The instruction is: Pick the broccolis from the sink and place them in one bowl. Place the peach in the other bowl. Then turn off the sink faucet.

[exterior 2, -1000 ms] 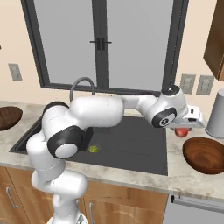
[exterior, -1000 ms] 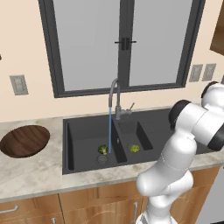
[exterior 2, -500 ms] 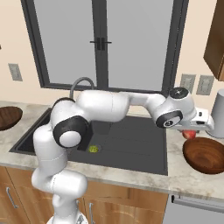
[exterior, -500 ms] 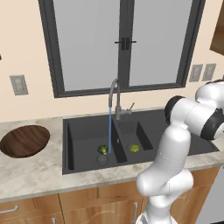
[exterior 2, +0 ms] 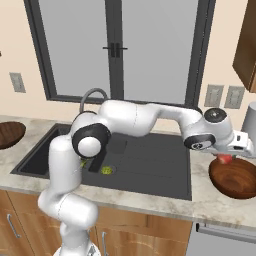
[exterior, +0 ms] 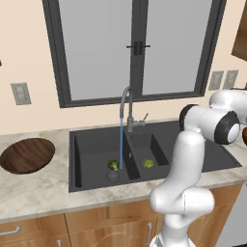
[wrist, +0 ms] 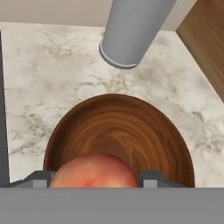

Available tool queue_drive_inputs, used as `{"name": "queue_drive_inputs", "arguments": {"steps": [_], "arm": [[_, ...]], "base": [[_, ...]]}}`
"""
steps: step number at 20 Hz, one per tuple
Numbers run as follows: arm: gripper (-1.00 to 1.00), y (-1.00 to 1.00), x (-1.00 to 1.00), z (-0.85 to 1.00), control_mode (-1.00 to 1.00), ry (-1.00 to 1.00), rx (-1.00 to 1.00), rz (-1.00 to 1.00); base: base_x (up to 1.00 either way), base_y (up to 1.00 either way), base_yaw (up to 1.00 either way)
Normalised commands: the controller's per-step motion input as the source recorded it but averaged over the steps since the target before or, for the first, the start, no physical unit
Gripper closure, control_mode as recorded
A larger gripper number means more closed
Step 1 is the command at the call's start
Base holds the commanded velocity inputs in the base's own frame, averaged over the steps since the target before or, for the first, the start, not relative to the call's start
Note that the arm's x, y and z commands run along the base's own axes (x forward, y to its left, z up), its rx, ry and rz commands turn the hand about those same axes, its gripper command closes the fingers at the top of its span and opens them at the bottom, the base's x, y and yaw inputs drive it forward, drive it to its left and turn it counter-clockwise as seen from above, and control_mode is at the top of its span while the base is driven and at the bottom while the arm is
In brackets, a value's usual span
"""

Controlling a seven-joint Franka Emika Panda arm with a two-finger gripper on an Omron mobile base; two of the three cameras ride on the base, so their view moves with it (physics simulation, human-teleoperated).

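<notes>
Gripper (exterior 2: 227, 158) closed on peach (wrist: 95, 171), above right bowl (exterior 2: 235, 179). Two broccolis (exterior: 114, 165) (exterior: 148, 164) in sink (exterior: 91, 144). Faucet (exterior: 127, 108) running.

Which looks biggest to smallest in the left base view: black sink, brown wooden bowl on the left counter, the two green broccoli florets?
1. Matte black double-basin sink, by far the largest.
2. Round dark brown wooden bowl on the left counter.
3. The two lumpy green broccoli florets, left and right: smallest, and too alike in size to rank against each other.
</notes>
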Motion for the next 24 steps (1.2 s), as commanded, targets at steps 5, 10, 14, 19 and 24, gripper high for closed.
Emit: {"name": "queue_drive_inputs", "arguments": {"steps": [5, 10, 14, 19, 24], "arm": [[1.0, -0.26, -0.13, -0.15, -1.0, -0.11, 0.01, 0.0], [1.0, -0.11, -0.28, -0.14, -1.0, -0.08, 0.0, 0.0], [1.0, 0.0, -0.06, -0.22, -1.0, 0.0, 0.0, 0.0], [-1.0, 0.0, 0.02, -0.16, -1.0, 0.04, 0.0, 0.0], [-1.0, 0.0, 0.0, -0.04, -1.0, 0.05, 0.0, 0.0]], "base": [[0.0, 0.0, 0.0], [0.0, 0.0, 0.0], [0.0, 0.0, 0.0], [0.0, 0.0, 0.0], [0.0, 0.0, 0.0]]}}
